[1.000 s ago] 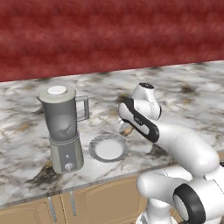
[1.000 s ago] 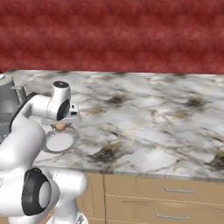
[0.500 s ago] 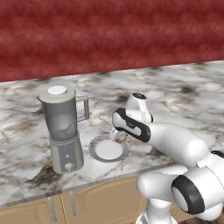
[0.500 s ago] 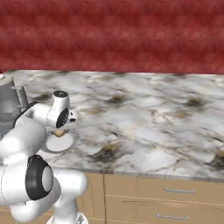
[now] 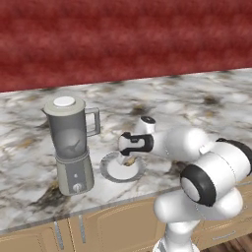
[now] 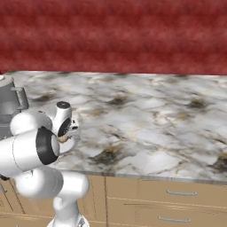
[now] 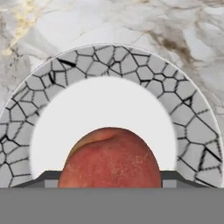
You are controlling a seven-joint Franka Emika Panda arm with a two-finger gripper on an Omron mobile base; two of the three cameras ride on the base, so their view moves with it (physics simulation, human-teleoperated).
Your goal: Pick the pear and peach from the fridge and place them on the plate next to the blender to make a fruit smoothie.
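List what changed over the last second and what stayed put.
The arm swung down and toward the blender, lowering the tool from above the counter to just over the plate. It kept its hold on the peach, now low over the plate's white centre. The blender and plate did not move, and the pear is not on the plate.

Arm links: glossy white, rounded, thick tubes.
Joints: dark black rings.
Hand: white housing crossed by a black band; fingers look dark, though largely hidden.
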